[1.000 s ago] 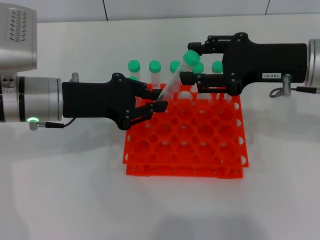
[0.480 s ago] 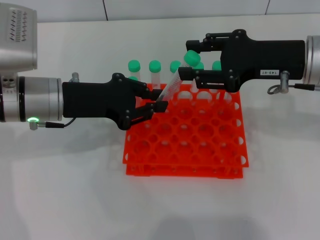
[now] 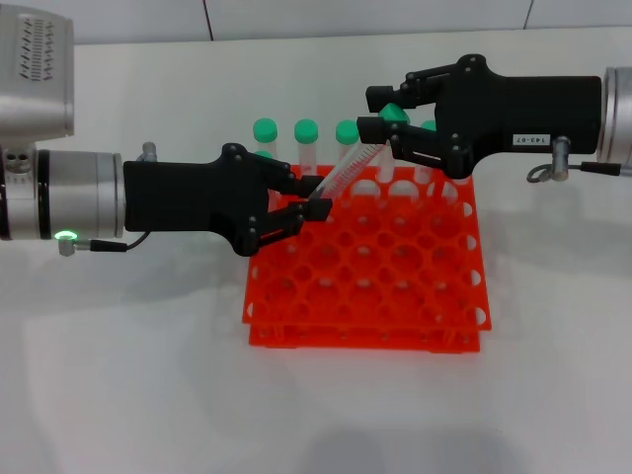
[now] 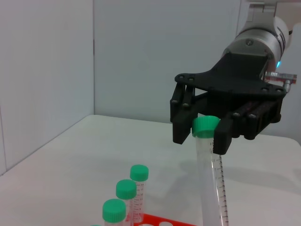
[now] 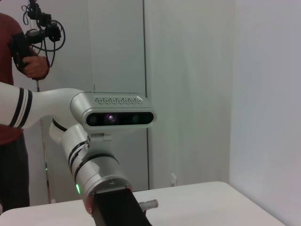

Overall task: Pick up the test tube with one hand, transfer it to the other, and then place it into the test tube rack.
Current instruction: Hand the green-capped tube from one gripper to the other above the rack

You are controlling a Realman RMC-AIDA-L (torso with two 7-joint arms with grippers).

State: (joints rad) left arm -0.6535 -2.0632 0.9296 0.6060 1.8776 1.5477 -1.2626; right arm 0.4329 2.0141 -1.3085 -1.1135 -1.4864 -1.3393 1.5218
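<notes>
The test tube (image 3: 341,170) slants up to the right above the back of the orange-red test tube rack (image 3: 365,286). My left gripper (image 3: 318,197), unlabelled and with a green light on its wrist, is shut on the tube's lower end. From the right, my labelled right gripper (image 3: 380,112) has its fingers pressed against both sides of the tube's green cap. The left wrist view shows the tube (image 4: 209,179) rising to that cap, held between the right gripper's (image 4: 203,136) fingers.
Several other green-capped tubes (image 3: 306,131) stand upright in the rack's back row, just behind the held tube; they also appear in the left wrist view (image 4: 126,189). White table surrounds the rack. A person stands far off in the right wrist view (image 5: 14,94).
The right gripper's fingers have narrowed onto the tube's cap; one second ago they stood wide apart around it. The left gripper has stayed put, but the tube has tilted further to the right.
</notes>
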